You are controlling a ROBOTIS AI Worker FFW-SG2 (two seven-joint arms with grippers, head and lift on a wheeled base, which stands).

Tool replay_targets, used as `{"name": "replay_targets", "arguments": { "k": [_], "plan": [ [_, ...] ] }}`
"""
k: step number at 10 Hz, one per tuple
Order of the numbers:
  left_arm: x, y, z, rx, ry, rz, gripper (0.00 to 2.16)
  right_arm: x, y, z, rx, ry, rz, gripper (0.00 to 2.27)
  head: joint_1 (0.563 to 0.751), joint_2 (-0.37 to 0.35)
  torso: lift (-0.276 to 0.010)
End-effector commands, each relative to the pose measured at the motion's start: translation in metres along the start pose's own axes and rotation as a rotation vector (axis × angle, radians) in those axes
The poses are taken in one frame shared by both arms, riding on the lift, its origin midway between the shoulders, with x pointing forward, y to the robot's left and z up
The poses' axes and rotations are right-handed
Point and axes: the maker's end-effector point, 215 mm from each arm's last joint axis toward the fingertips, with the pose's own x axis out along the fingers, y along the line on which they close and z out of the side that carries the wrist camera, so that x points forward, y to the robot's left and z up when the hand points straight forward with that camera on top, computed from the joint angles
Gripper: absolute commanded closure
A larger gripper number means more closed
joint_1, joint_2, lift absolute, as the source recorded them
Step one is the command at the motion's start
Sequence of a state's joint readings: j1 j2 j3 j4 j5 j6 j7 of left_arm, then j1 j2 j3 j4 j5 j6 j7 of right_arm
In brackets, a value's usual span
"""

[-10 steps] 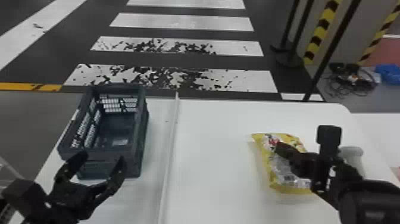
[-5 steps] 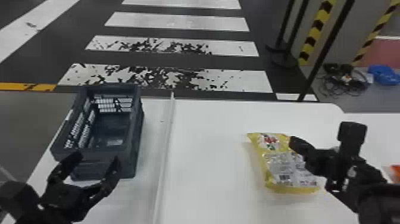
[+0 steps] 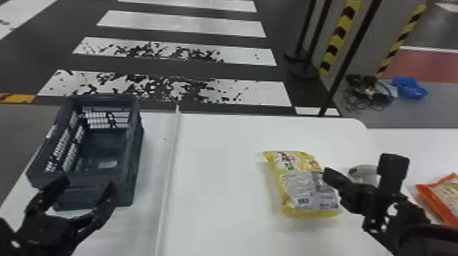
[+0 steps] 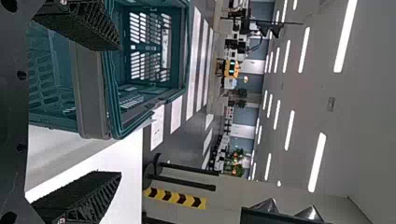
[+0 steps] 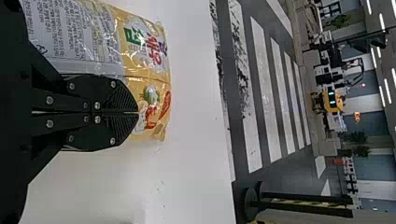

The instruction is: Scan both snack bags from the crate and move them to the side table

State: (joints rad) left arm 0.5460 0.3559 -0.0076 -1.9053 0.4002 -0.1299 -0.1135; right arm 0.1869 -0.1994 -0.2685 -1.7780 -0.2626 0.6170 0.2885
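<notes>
- Yellow plastic with a silvery label: the snack bag [image 3: 283, 163] lies flat on the white counter [image 3: 218, 153], at four o'clock in the head view.
- My right gripper [image 3: 326, 173] reaches over that bag's two o'clock edge; its fingers are clenched tip to tip, with nothing between them. Whether they touch the wrapper I can't tell.
- My left gripper [image 3: 88, 186] is at the six o'clock side of the dark crate [image 3: 131, 170], its fingers released, spread wide.
- That crate sits at nine o'clock on the counter, and a raised white strip [image 3: 168, 170] runs between it and the yellow bag.
- Toward four o'clock, at the view's edge, lies an orange-red bag [image 3: 439, 195], partly cut off.
</notes>
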Motion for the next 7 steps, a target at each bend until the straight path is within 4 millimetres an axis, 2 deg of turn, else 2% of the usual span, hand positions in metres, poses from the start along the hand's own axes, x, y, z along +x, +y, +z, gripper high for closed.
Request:
{"name": "replay_targets", "arguments": {
  "k": [1,7],
  "plan": [
    [0.000,0.000,0.000,0.000,0.001,0.000,0.04,-0.001,0.003,-0.005,-0.002,0.003,0.006,2.24,0.695,-0.117,-0.099],
    [0.000,0.000,0.001,0.000,-0.003,0.000,0.04,0.003,0.013,-0.043,-0.044,0.048,0.016,2.24,0.695,-0.105,-0.099]
  ]
}}
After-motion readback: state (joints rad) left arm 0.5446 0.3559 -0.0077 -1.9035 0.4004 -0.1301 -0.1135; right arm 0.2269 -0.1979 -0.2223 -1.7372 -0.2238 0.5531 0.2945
